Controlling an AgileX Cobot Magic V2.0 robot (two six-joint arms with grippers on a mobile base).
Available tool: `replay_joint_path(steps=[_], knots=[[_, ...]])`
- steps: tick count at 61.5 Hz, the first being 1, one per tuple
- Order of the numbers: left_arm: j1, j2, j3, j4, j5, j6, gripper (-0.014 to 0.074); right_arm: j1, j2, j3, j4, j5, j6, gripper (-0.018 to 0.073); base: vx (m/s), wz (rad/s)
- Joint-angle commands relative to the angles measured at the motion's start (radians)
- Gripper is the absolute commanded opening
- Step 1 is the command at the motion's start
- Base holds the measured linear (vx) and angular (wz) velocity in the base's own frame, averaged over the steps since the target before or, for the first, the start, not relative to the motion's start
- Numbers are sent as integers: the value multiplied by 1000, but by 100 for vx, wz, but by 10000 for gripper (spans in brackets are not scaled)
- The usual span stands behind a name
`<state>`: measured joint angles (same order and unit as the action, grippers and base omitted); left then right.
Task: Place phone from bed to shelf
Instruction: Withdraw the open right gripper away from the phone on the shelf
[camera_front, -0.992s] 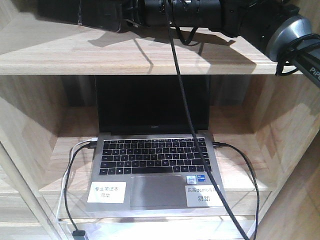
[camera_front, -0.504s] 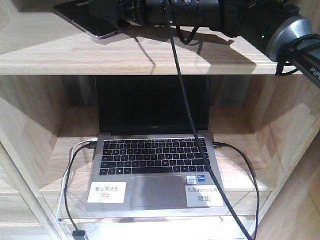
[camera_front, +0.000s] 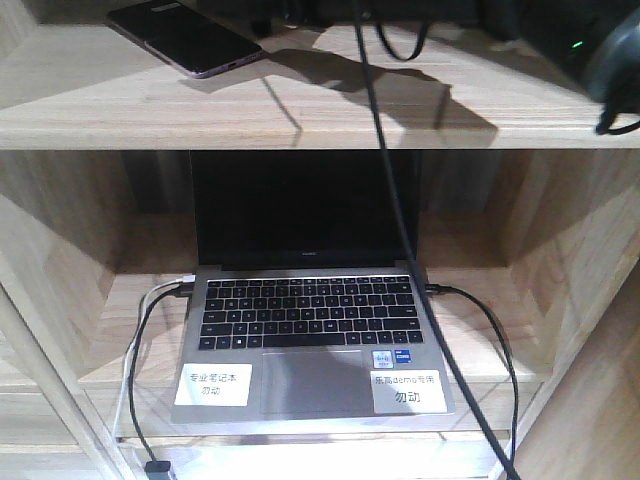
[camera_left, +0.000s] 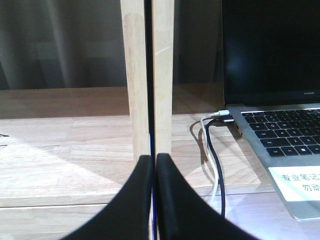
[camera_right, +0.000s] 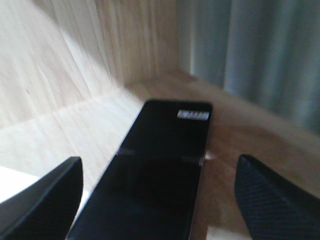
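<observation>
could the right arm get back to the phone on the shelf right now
Probably yes. The right gripper is open with its fingers either side of the phone, which lies flat on the shelf board with nothing in between.

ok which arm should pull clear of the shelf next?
Right. Its open gripper straddles the glossy black phone, which lies flat on the light wood shelf. The left gripper is shut, down by the grey laptop.

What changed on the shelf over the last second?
The right arm pulled back a little, leaving the phone lying free on the top board of the shelf. The right end effector is open, fingers clear of it. The laptop and its cables stayed put.
</observation>
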<state>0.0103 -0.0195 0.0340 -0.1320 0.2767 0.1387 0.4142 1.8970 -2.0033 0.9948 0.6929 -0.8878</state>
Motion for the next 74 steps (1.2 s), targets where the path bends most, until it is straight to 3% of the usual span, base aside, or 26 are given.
replay_joint_path(steps=[1,15,37,58,74], knots=[[-3,-5,2,-7,-73,-4,1,-3,-84,-34,-9,-3,28,568,0,0],[-3,-5,2,-7,-73,-4,1,-3,-137,-34,-79,38,156,447,0,0],[-3,-5,2,-7,-73,-4,1,-4,-243,17,-107,65,169,188,0,0],[-3,-5,2,-7,-73,-4,1,-6,-546,498,-70,-245,45,-11,0,0],[-3,-5,2,-7,-73,-4,1,-6,-795,814,-69,-338,12,-9,0,0]])
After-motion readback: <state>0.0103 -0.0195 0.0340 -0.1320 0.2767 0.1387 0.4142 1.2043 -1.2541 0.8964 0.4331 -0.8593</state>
